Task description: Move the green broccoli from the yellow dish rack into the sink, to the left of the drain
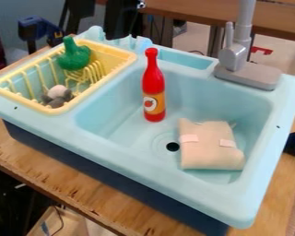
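One red bottle, beige cloth in sink.

Faucet: top cut by upper edge. Grey-and-white item in yellow rack: too blurred to name. Bottle label: detail too small. Beige cloth hides part of basin floor. Dark object, right of sink: cut by edge. Tabletop: partly under sink, sides cut off.
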You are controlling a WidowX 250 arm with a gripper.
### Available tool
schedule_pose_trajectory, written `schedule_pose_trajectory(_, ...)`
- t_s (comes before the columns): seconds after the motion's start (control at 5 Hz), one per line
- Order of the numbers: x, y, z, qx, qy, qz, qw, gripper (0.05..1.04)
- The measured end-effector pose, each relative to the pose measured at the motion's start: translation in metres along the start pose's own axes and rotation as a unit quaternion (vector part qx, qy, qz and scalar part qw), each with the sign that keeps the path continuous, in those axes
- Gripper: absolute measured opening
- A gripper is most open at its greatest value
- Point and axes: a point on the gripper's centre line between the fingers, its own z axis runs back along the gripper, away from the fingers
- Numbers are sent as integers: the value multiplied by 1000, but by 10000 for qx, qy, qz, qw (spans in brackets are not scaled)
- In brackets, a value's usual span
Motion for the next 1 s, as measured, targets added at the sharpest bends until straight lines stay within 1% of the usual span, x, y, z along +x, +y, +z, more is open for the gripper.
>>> schedule_pose_trajectory(0.2,2,-2,-8,-66,145,-35,9999,1001)
schedule_pose_trajectory(0.4,11,37,-10,-633,-25,109,9979,1001)
schedule_pose_trajectory(0.6,16,69,-15,-889,-82,284,9956,1001)
schedule_pose_trajectory(0.8,24,90,-23,-958,9,365,9947,1001)
schedule_pose_trajectory(1.0,31,109,-35,-1015,117,570,9931,1001)
